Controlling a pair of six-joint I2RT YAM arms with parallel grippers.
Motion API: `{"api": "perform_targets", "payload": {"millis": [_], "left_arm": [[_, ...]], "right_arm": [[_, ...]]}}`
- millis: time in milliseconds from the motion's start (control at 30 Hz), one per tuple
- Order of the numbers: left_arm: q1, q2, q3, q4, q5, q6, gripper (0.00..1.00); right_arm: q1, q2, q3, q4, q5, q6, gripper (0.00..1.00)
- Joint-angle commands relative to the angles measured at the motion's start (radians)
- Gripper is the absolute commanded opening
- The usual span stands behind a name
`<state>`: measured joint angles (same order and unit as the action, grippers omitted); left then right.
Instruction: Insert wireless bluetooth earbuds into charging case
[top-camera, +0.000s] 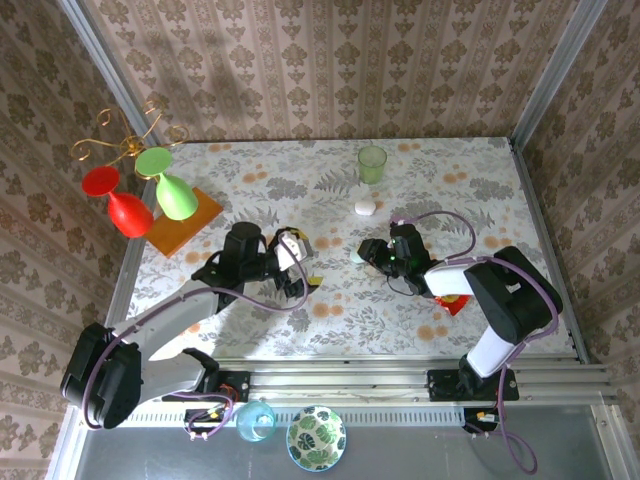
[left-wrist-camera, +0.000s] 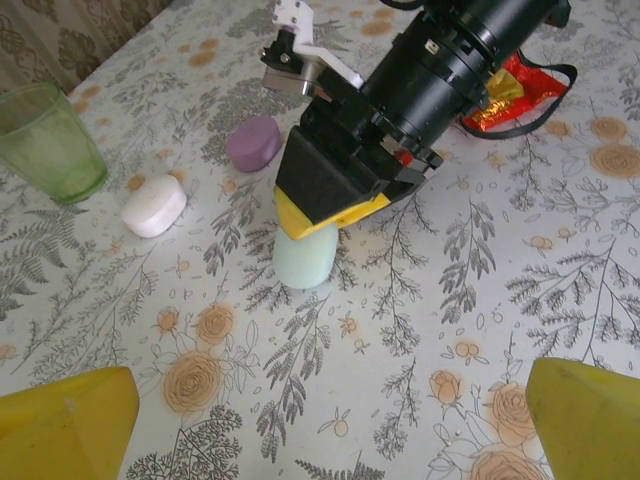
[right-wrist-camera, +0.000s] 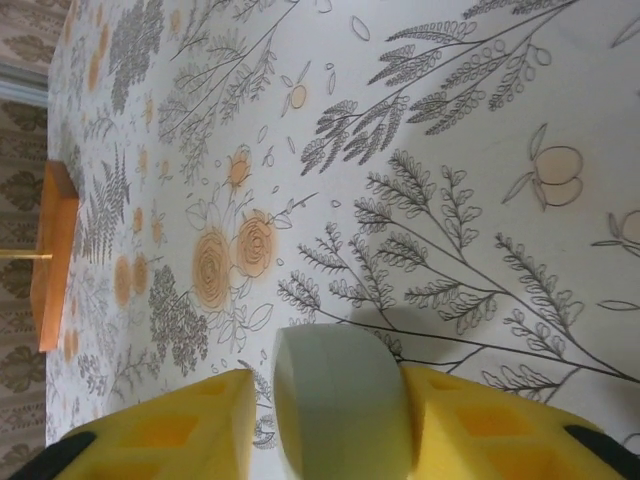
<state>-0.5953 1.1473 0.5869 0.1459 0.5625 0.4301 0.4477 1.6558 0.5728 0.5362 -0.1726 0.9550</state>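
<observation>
Our right tool (right-wrist-camera: 330, 385) straddles the pale green case (left-wrist-camera: 305, 260). One finger rests against the case and a slim gap shows at the other, so the jaws are loosened rather than clamped. The case stands on edge on the tabletop (left-wrist-camera: 470, 290); whether buds sit inside it we cannot tell. We judge it could easily tip, so we should part the fingers evenly and lift straight up without dragging sideways. Our left tool (left-wrist-camera: 330, 415) hangs just beside it, fingers spread wide and holding nothing, ready to steady it. Beyond lie a purple case (left-wrist-camera: 253, 143) and a white case (left-wrist-camera: 153, 206), then a green cup (left-wrist-camera: 45, 140) and a red wrapper (left-wrist-camera: 510, 95). The tabletop is smooth, printed with flowers, and patterned walls (top-camera: 330, 70) close it in.
</observation>
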Motion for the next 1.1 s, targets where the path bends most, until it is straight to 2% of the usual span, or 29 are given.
{"api": "perform_targets", "payload": {"millis": [0, 267, 400, 500, 600, 733, 833, 933, 1067], "left_arm": [[0.031, -0.035, -0.029, 0.076, -0.053, -0.103, 1.0], [0.184, -0.123, -0.173, 0.288, -0.296, -0.272, 1.0], [0.222, -0.184, -0.236, 0.325, -0.508, -0.284, 1.0], [0.246, -0.221, -0.286, 0.348, -0.647, -0.285, 1.0], [0.264, -0.25, -0.318, 0.369, -0.724, -0.277, 1.0], [0.325, -0.22, -0.332, 0.369, -0.745, -0.266, 1.0], [0.386, -0.132, -0.372, 0.501, -0.73, -0.275, 1.0], [0.455, -0.012, -0.378, 0.604, -0.662, -0.301, 1.0], [0.488, 0.096, -0.346, 0.702, -0.631, -0.315, 1.0]], "right_arm": [[-0.001, -0.062, -0.002, -0.074, 0.1, -0.076, 0.53], [-0.006, -0.289, 0.08, -0.351, 0.252, -0.406, 0.93], [-0.033, -0.377, 0.122, -0.437, 0.367, -0.587, 1.0], [-0.09, -0.416, 0.144, -0.473, 0.444, -0.68, 1.0], [-0.157, -0.442, 0.118, -0.418, 0.519, -0.787, 1.0], [-0.25, -0.432, 0.056, -0.301, 0.553, -0.873, 1.0], [-0.317, -0.379, -0.025, -0.11, 0.518, -0.925, 1.0], [-0.364, -0.306, -0.091, 0.055, 0.465, -0.918, 1.0], [-0.402, -0.193, -0.144, 0.232, 0.376, -0.901, 1.0]]}}
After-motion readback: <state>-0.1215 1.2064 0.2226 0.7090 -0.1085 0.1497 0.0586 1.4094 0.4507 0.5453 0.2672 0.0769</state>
